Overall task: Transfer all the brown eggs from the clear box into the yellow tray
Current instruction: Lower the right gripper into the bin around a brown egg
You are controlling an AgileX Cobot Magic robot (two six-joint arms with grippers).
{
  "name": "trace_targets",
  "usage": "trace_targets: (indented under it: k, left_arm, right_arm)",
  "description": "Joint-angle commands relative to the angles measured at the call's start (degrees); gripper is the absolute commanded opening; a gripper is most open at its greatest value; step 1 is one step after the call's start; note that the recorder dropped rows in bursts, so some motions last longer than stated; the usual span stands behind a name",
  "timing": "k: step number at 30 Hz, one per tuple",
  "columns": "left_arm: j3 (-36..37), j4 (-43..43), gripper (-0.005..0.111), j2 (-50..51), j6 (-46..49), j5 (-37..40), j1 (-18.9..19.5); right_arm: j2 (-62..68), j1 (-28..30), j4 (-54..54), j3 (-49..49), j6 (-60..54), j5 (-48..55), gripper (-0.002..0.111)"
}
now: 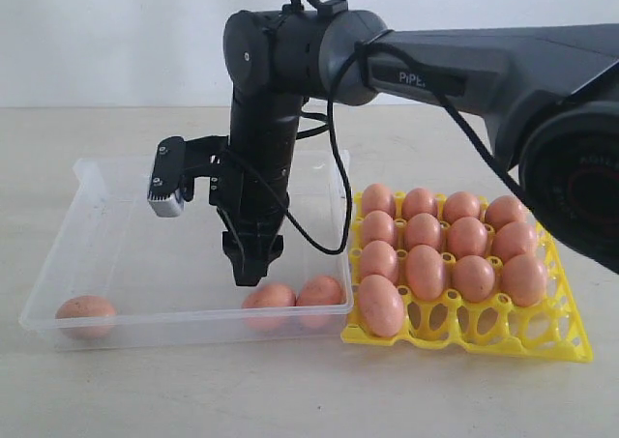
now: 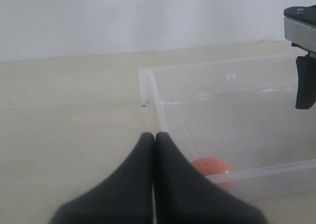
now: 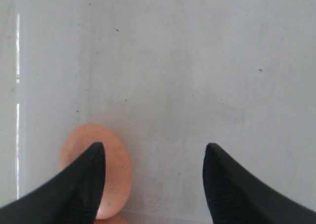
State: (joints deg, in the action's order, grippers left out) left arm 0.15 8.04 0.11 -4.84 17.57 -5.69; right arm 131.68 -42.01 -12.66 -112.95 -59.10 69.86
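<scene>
Brown eggs (image 1: 85, 314) lie in the clear box (image 1: 174, 312): one at its left corner, nearest the closed left fingers (image 2: 143, 184); two at its right, one beneath a spread-apart right fingers (image 3: 89, 184) tip, off-centre, long axis square to their closing line.

Sixteen brown eggs (image 1: 426, 271) show in the exterior view in all. Thirteen of them sit in cups of the one yellow tray (image 1: 527, 339): four in each of three rows, and a single egg in the front row, where three cups stand open. The other three eggs lie in the one clear box (image 1: 126, 249), two side by side and one apart. One robot arm (image 1: 464, 66) is in sight there.
</scene>
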Motion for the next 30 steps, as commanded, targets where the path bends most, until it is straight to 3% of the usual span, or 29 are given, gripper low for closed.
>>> trace_targets:
  k: [1,10,19,30]
  left_arm:
    - [-0.15,0.33,-0.004,-0.11,0.17,0.03,-0.19]
    - [-0.15,0.33,-0.004,-0.11,0.17,0.03,-0.19]
    - [-0.15,0.33,-0.004,-0.11,0.17,0.03,-0.19]
    - [-0.15,0.33,-0.004,-0.11,0.17,0.03,-0.19]
  right_arm:
    - [-0.18,0.31,-0.55,2.41,0.65,0.1,0.057]
    - [-4.69,0.31,-0.32,3.37,1.14,0.1,0.057]
    - [-4.5,0.31,2.66,13.95,0.67,0.1,0.057]
    - [-4.27,0.31,2.29,14.34,-1.62,0.1,0.057]
